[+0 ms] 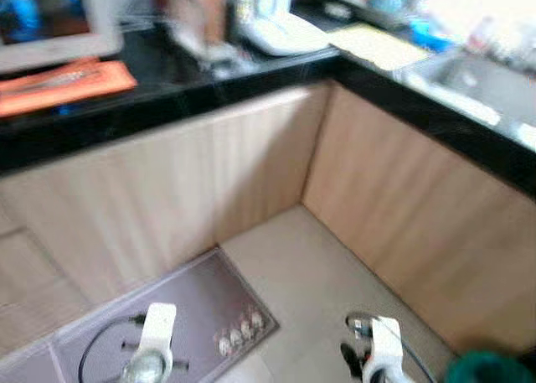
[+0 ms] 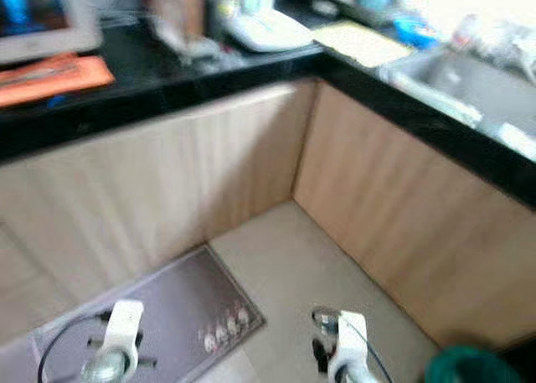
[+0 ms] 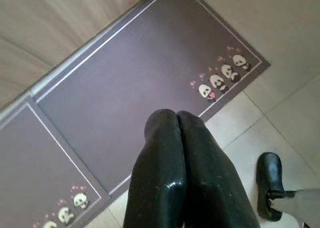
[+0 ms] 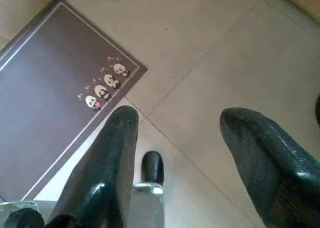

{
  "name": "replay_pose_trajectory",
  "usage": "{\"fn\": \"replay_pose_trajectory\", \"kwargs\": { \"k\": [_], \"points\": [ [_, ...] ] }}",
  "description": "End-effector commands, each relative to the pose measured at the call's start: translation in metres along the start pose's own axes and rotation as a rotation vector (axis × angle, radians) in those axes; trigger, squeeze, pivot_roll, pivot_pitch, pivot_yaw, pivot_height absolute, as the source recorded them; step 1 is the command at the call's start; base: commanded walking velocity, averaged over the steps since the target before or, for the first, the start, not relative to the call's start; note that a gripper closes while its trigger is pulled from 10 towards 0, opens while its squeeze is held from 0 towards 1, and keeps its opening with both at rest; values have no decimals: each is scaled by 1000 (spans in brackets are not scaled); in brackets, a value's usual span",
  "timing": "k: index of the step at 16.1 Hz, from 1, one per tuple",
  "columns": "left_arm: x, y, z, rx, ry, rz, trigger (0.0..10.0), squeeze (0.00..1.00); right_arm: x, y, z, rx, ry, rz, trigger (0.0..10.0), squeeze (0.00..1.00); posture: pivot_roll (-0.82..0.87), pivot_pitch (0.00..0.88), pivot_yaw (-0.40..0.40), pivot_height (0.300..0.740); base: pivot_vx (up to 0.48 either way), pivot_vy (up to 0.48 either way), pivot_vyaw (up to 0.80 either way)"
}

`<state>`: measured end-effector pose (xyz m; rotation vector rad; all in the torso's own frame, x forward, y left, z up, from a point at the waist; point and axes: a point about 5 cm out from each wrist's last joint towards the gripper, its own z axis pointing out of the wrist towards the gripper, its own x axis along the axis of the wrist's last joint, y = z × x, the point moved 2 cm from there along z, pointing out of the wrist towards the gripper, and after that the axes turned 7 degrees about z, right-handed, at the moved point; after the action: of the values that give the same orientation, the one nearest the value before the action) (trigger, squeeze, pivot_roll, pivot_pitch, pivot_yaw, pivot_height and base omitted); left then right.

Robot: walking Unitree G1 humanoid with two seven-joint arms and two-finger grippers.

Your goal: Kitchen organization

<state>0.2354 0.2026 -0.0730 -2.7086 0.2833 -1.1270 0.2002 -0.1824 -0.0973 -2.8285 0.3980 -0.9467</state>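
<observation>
Kitchen clutter sat on the black table (image 1: 209, 85) above the mat (image 3: 150, 83). Both arms hung idle over the floor, likely walking: left gripper (image 3: 178, 119) fingers clenched empty, right gripper (image 4: 182, 123) fingers released.

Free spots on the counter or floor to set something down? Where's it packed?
Free: black counter strip between the orange mat and the corner clutter; tile floor between the purple panda mat and the cabinet fronts. Crowded: back corner by the white object, and the counter beside the sink. Left hand and right hand hang over the floor.
</observation>
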Motion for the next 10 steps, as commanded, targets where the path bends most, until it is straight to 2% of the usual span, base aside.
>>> {"fn": "replay_pose_trajectory", "kwargs": {
  "k": [1, 9, 10],
  "points": [
    [-2, 1, 0, -10, -11, 6, 10000, 0, 3, 2, 0, -6, 4, -3, 10000, 0, 76, 0, -77, 740, 0, 0, -619],
    [-4, 0, -1, -2, -18, -14, 10000, 0, 0, 9, -2, -19, -8, -17, 10000, 0, 58, 0, -89, 740, 0, 0, -617],
    [-6, 0, -1, -6, -26, 36, 10000, 0, -1, 11, -2, -23, -11, -17, 10000, 0, 51, 0, -89, 740, 0, -465, -619]
  ]
}}
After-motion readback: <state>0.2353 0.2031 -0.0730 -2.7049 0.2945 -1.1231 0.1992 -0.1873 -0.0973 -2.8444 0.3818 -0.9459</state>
